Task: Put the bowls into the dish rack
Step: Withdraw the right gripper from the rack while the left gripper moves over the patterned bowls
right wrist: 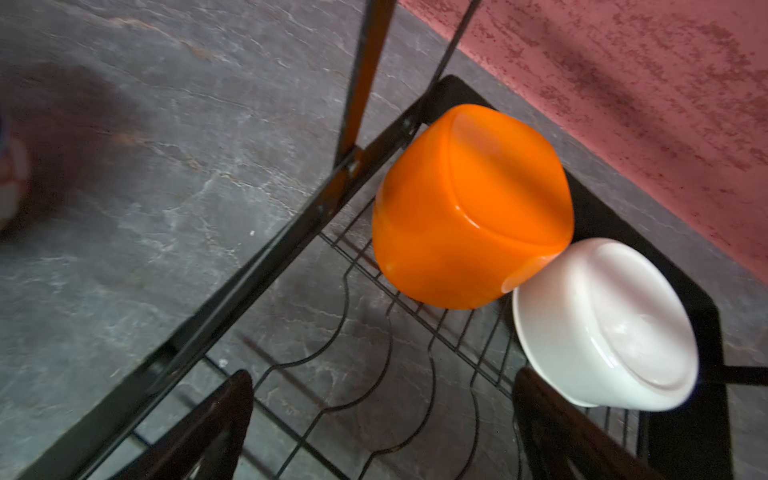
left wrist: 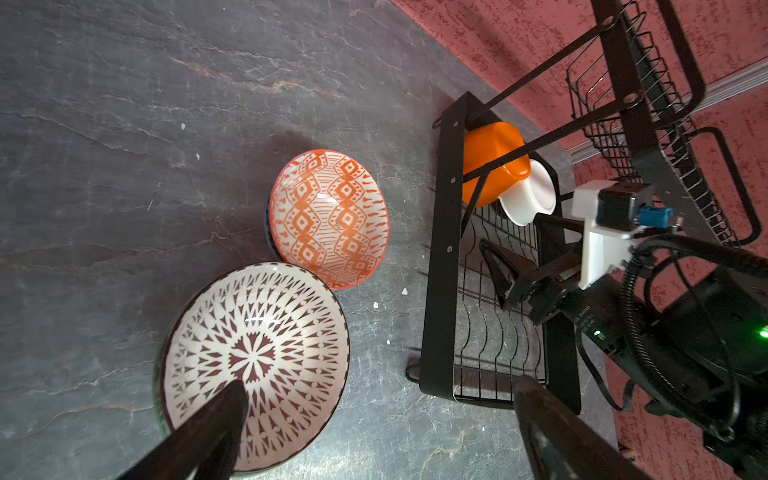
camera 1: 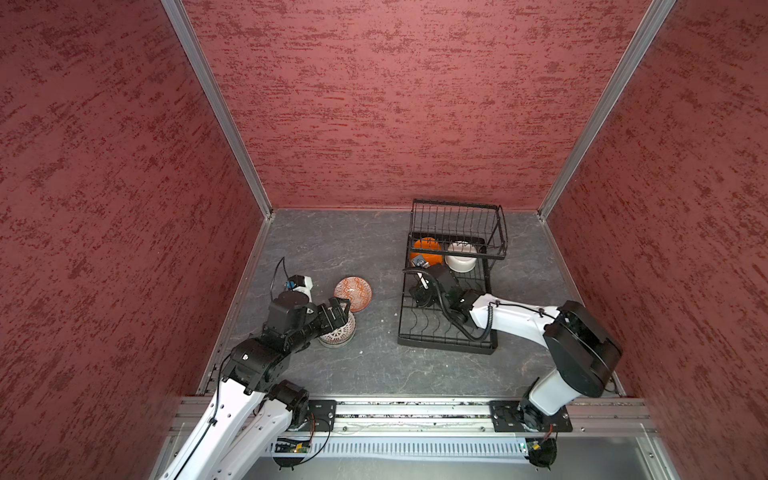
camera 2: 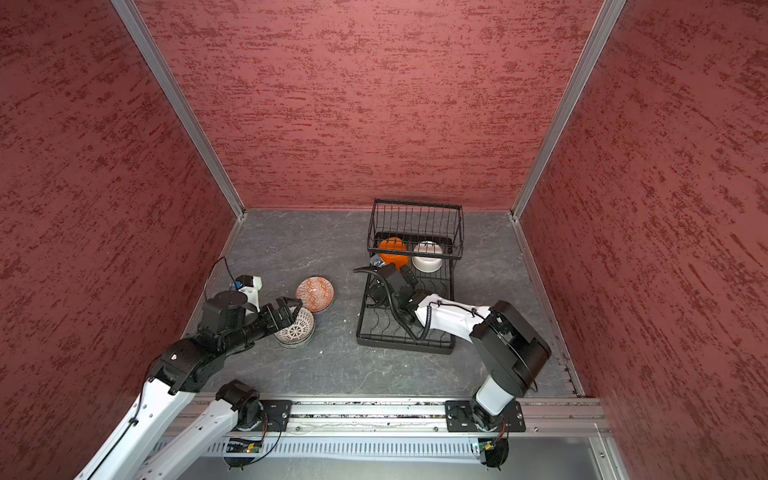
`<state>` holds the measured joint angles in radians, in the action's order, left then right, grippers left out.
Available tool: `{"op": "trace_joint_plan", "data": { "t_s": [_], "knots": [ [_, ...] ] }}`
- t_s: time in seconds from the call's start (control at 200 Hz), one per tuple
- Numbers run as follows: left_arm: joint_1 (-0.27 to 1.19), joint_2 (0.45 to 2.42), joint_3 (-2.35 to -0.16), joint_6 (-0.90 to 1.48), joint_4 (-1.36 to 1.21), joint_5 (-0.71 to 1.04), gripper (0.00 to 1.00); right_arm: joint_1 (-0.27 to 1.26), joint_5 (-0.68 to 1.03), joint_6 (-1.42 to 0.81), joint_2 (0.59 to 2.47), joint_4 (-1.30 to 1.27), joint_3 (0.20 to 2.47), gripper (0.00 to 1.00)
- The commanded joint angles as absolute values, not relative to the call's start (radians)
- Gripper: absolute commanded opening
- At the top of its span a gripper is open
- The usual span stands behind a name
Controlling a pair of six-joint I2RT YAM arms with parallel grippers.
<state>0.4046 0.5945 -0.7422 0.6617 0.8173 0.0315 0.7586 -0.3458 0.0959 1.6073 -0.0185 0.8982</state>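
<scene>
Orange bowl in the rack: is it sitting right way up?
No, in the right wrist view the orange bowl lies overturned on the dish rack, foot showing, its rim against the white bowl.

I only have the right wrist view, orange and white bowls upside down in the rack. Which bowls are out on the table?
Observer: Two show, left of the dish rack: a red-orange patterned bowl and a black-patterned bowl.
Operator: Is the left arm on either?
Observer: Its jaws hang open over the black-patterned bowl, holding nothing.
Operator: Single bowls?
Observer: A blue edge peeks from under the red-orange one in the left wrist view, so probably stacked.
</scene>
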Motion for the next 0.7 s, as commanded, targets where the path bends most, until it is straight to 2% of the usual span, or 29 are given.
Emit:
{"op": "trace_joint_plan", "data": {
  "t_s": [0.0,0.371,0.696],
  "knots": [
    [0.389,0.614,-0.780,0.671,0.874,0.006,1.00,0.765,-0.220,0.070,1.562,0.054,0.899,0.98],
    [0.354,0.684,-0.792,0.672,0.932,-0.001,1.00,0.765,-0.035,0.011,1.504,0.138,0.905,0.98],
    [0.318,0.782,-0.814,0.665,1.003,-0.028,1.00,0.765,-0.031,-0.112,1.363,0.171,0.891,0.98]
  ]
}}
